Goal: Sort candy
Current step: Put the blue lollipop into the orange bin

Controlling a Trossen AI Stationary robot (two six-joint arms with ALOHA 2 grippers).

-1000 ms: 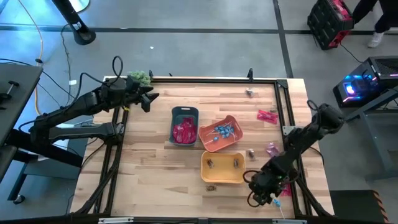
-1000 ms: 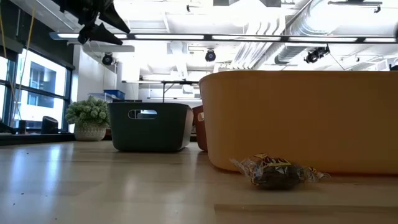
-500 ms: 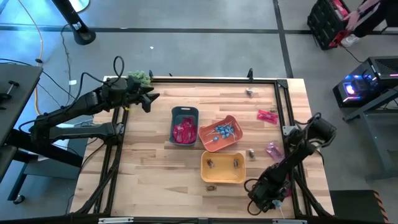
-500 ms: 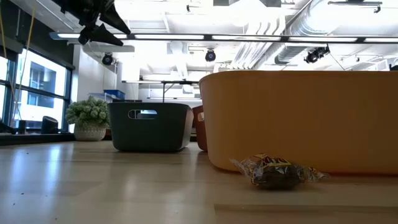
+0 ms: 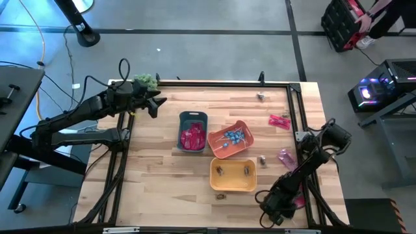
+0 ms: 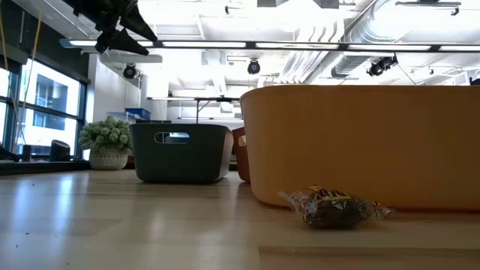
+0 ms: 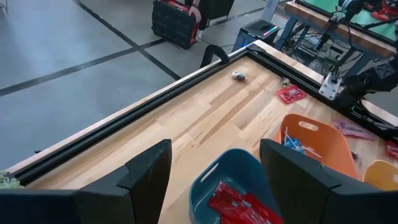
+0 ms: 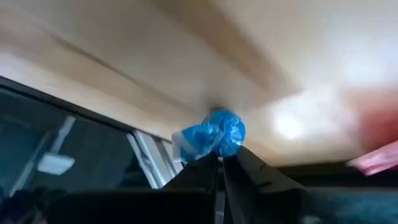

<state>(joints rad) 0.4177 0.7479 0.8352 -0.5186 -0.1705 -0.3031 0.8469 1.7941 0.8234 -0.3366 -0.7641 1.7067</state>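
Note:
My right gripper [image 5: 272,209] [image 8: 221,159] is down at the table's near right corner, shut on a blue-headed lollipop [image 8: 214,137]. In the high view the gripper hides that lollipop. My left gripper [image 5: 155,104] [image 7: 214,152] hangs open and holds nothing above the far left, near the grey-blue bin [image 5: 193,130] of pink-red packets. The orange bin [image 5: 229,138] holds blue lollipops. The yellow bin [image 5: 232,174] holds brown pieces. Loose candy lies on the wood: pink packets [image 5: 279,120] [image 5: 286,156] and brown pieces [image 5: 260,96] [image 5: 263,159] [image 6: 334,208]. My right gripper pinches the lollipop between its two fingertips [image 8: 249,168], right below the blue wrapped head [image 8: 217,148]. The fingers hide the stick. They come slanting down from above. The head pokes out past the fingertips, close over the wood; I cannot tell whether it rests there.
The three bins stand together mid-table. A fuzzy green plant [image 5: 147,80] [image 6: 107,139] sits at the far left corner. A black frame rail [image 5: 227,84] runs around the tabletop. A pink packet [image 5: 298,202] lies beside the right gripper. Bare wood spreads at the near left.
My right gripper has sunk toward the table's near edge onto the lollipop, tipped further down and shut on it. The stick, seen beside the gripper a second ago, is now covered. The left arm has kept still.

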